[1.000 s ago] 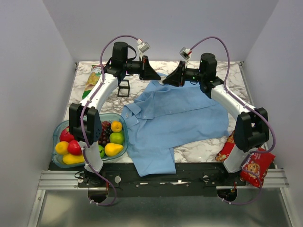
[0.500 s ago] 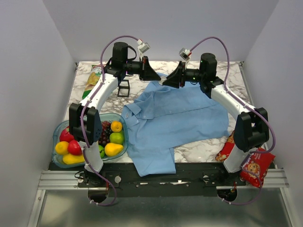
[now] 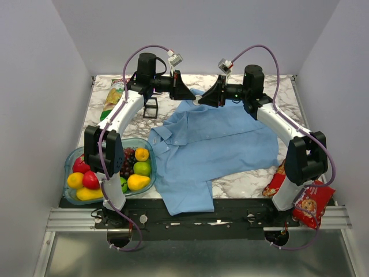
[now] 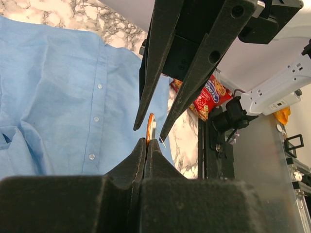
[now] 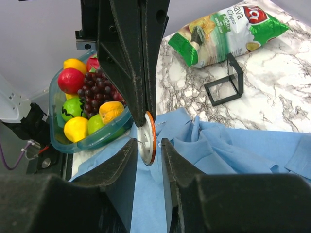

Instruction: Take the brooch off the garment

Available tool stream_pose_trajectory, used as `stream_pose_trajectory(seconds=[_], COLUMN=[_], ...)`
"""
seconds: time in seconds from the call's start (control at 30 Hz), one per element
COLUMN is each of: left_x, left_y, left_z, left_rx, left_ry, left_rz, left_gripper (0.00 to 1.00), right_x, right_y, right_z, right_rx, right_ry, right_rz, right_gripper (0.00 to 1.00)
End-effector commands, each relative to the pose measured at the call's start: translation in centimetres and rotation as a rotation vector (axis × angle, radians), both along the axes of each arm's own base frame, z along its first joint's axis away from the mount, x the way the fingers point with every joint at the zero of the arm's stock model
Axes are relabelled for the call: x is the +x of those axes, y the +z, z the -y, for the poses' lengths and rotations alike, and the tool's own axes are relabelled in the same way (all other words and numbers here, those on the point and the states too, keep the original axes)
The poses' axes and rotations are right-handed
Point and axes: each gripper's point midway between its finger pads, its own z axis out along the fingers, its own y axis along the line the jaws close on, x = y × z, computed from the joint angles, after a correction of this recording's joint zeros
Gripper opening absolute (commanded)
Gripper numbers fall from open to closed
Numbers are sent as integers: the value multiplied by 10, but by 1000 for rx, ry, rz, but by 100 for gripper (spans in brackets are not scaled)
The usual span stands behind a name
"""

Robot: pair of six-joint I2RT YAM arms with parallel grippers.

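Observation:
The brooch (image 5: pixel 147 138), a small round disc with an orange rim and white back, hangs edge-on above the garment (image 3: pixel 219 144), a light blue shirt spread on the marble table. My left gripper (image 4: pixel 148 141) is shut on the disc's edge. My right gripper (image 5: pixel 149 141) is open, one finger on each side of the disc with small gaps. In the top view the two grippers meet tip to tip at the back of the shirt, around the brooch (image 3: pixel 198 99). A thin pin wire sticks out from the disc. The frames do not show whether the pin still catches cloth.
A blue bowl of fruit (image 3: pixel 72 158) stands at the front left. A green chips bag (image 3: pixel 112 98) and a small black frame (image 3: pixel 150 107) lie at the back left. Red snack bags (image 3: pixel 305 202) sit at the front right edge.
My right gripper has edged slightly toward the left one, and its jaws have shifted a little in width. The left gripper has stayed shut on the brooch.

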Motion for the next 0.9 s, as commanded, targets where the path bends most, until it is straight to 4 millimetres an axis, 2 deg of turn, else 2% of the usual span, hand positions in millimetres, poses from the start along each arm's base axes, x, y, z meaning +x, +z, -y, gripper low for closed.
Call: stream_pose_trajectory(seconds=[0.0, 0.87], left_x=[-10, -9], left_y=[2, -1], left_z=[2, 3], left_rx=[-7, 19], left_ry=[-39, -51], left_rz=[1, 43], left_gripper=[0, 0], right_x=[-1, 18], right_y=[4, -16], right_z=[0, -1], right_rx=[-2, -28], right_ry=[3, -63], right_rz=[26, -26], right_gripper=[34, 33])
